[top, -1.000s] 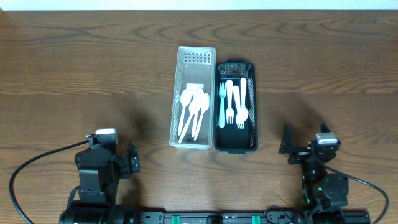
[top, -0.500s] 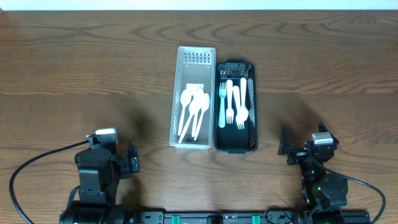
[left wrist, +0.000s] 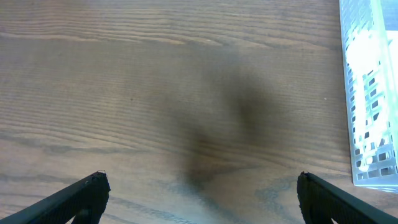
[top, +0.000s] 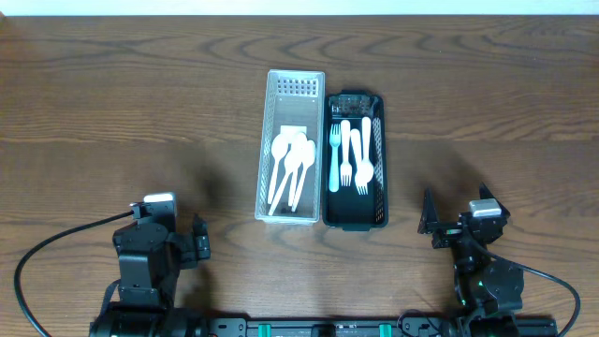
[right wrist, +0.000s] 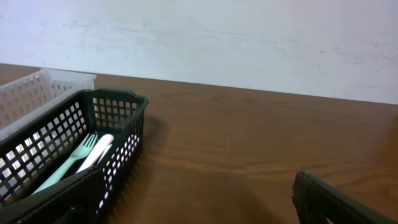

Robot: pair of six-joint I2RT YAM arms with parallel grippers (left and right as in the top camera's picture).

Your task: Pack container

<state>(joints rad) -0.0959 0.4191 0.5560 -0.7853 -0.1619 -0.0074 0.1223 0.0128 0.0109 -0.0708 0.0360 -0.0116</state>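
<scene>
A white slotted basket (top: 295, 89) in the middle of the table holds white spoons (top: 292, 167). Touching its right side, a black mesh basket (top: 356, 220) holds white and pale-green forks (top: 351, 154). My left gripper (top: 195, 245) is parked at the front left, open and empty; in the left wrist view (left wrist: 199, 199) it is above bare wood, with the white basket (left wrist: 368, 93) at the right edge. My right gripper (top: 432, 223) is parked at the front right, open and empty; the right wrist view (right wrist: 186, 211) shows the black basket (right wrist: 115, 124) with forks (right wrist: 74, 160) to its left.
The dark wooden table (top: 112, 103) stretches around both baskets. A white wall (right wrist: 249, 43) lies behind the far table edge. Black cables (top: 37, 262) trail from the arm bases at the front edge.
My right arm shifted slightly at its parked spot a second ago and has been still since. The left arm and both baskets have not moved.
</scene>
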